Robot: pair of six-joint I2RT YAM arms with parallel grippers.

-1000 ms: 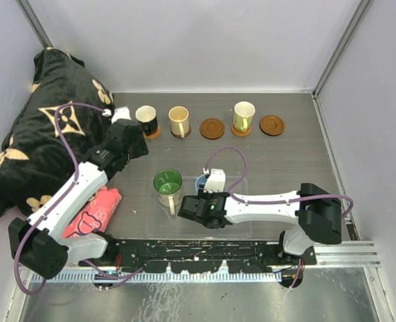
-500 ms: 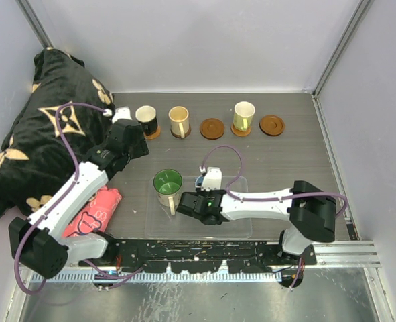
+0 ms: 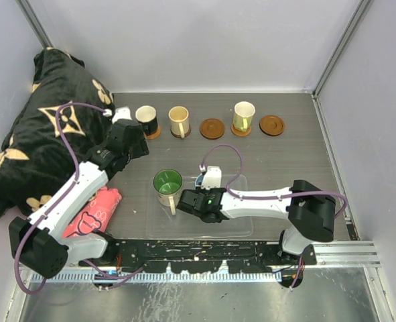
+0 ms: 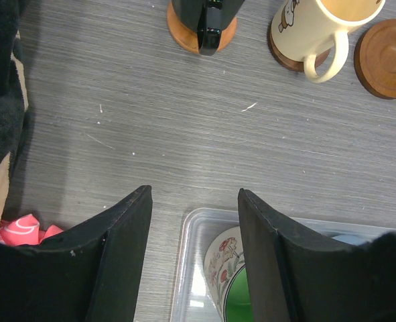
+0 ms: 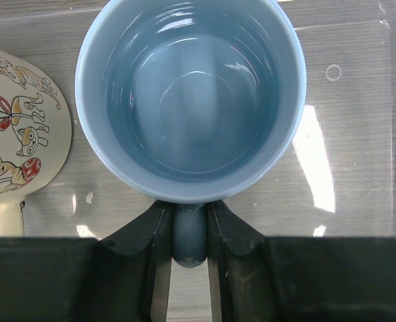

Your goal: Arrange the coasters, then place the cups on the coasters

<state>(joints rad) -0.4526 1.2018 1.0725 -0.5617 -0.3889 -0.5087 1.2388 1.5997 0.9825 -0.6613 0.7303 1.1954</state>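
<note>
Cups and coasters share a grey table (image 3: 285,161) with a black, gold-flowered blanket (image 3: 43,127) heaped at its left edge and a pink packet (image 3: 94,209) beside it. A clear tray (image 3: 177,227) lies near the arm bases and holds the green-inside cup (image 3: 167,181) and, just to its right, the light blue cup (image 5: 187,100). The right gripper (image 5: 187,231) is clamped on the blue cup's handle, a finger on each side. The left gripper (image 4: 194,201) hangs above bare table between tray and far row, its jaws apart and holding nothing. In the far row, the black cup (image 3: 146,119), the yellow-tan cup (image 3: 178,121) and the cream-white cup (image 3: 243,115) each sit on a coaster. One bare coaster (image 3: 212,128) lies between the tan and cream cups, and another bare coaster (image 3: 272,125) ends the row on the right.
</note>
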